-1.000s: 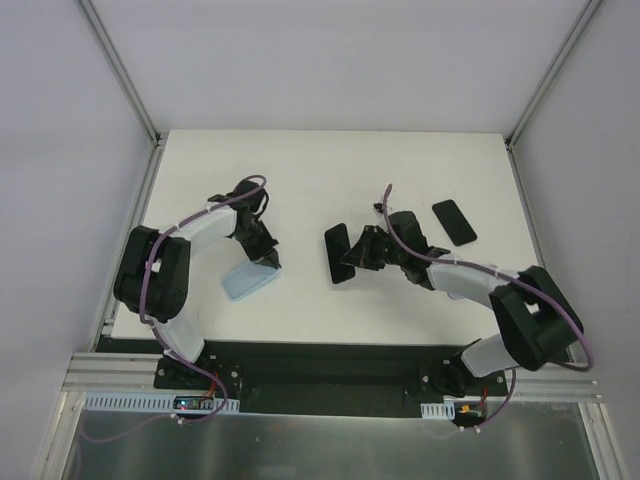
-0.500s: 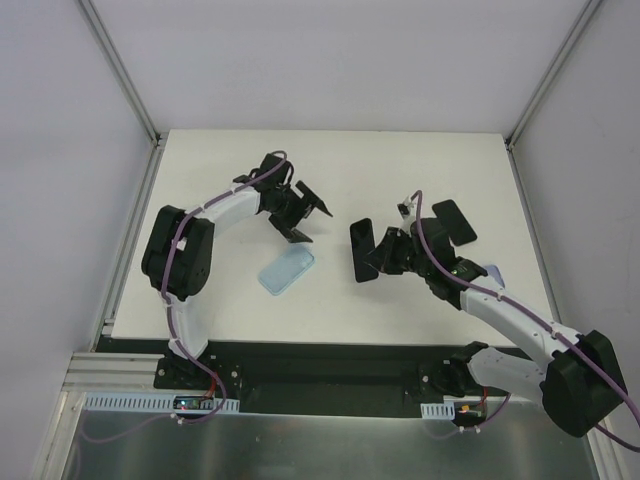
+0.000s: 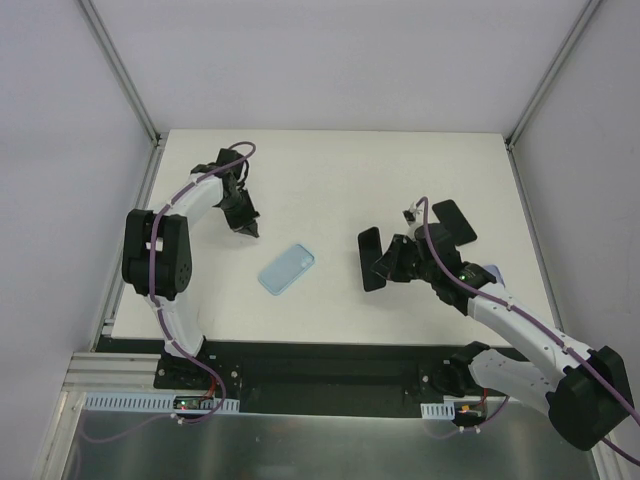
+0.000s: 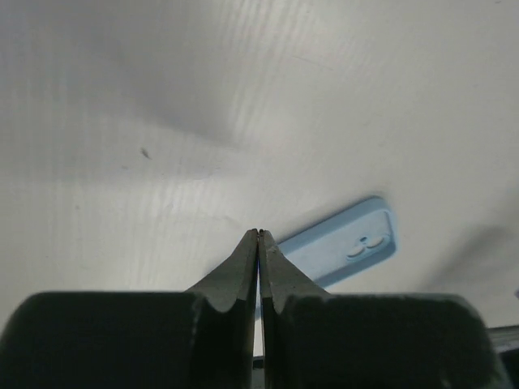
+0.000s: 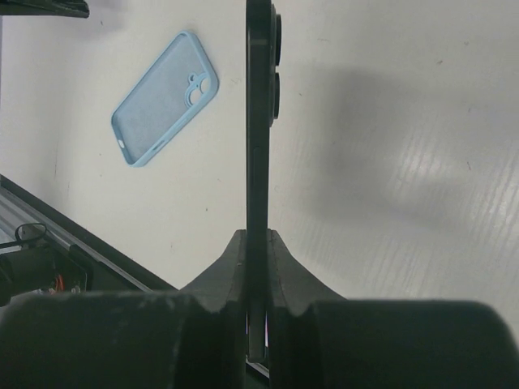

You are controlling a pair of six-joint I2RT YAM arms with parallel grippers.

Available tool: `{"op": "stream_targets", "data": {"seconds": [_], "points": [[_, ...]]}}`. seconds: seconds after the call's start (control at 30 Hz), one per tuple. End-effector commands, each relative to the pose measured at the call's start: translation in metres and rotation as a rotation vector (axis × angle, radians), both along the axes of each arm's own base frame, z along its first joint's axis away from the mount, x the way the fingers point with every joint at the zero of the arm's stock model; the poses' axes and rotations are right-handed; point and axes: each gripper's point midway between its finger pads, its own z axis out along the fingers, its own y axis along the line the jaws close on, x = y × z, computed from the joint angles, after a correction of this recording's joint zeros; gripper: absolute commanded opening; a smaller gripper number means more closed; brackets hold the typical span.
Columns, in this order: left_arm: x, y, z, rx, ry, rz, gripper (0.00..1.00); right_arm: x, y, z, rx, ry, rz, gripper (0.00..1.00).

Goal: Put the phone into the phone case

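A light blue phone case lies flat on the white table, left of centre, with nothing touching it. The wrist views also show the case, with its camera cut-out visible. My left gripper is shut and empty, up and to the left of the case and apart from it. My right gripper is shut on a black phone, right of the case. It holds the phone on edge above the table.
A second flat black slab lies on the table behind the right arm. The table's front edge with a black rail runs just below the case. Grey walls and metal posts close in the back and sides.
The left gripper let go of the case, drew back up and to the left, and shut empty. The case now lies further right. The right arm carried the phone a little to the right.
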Motion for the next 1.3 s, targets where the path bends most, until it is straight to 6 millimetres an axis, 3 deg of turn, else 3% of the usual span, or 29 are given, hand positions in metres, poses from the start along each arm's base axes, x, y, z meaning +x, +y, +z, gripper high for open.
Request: {"op": "stream_targets", "data": {"seconds": [0.0,0.17,0.27,0.37,0.53,0.77,0.9,1.1,1.27], "points": [[-0.036,0.036,-0.011,0.232,0.071,-0.110,0.00,0.009,0.004,0.031,0.045,-0.068,-0.018,0.09],[-0.052,0.038,-0.042,0.243,0.174,-0.116,0.00,0.010,0.002,0.030,0.036,-0.064,-0.029,0.09],[-0.061,0.027,-0.043,0.242,0.178,-0.138,0.00,0.009,0.002,0.034,0.031,-0.065,-0.022,0.09],[-0.081,0.007,-0.043,0.218,0.173,-0.176,0.00,0.007,0.003,0.041,0.041,-0.075,-0.011,0.09],[-0.119,-0.044,-0.043,0.033,0.151,-0.229,0.00,0.005,0.001,0.051,0.046,-0.109,-0.001,0.09],[-0.152,-0.092,-0.031,-0.099,0.098,-0.280,0.00,0.007,0.001,0.052,0.035,-0.119,-0.003,0.10],[-0.144,-0.083,-0.026,-0.057,0.036,-0.254,0.00,0.008,0.014,0.049,0.050,-0.125,0.043,0.10],[-0.107,-0.059,0.000,-0.059,-0.082,-0.167,0.00,0.009,0.048,0.046,0.072,-0.112,0.102,0.10],[-0.091,-0.053,0.016,-0.157,-0.121,-0.164,0.13,0.011,0.082,0.041,0.081,-0.080,0.114,0.09]]}}
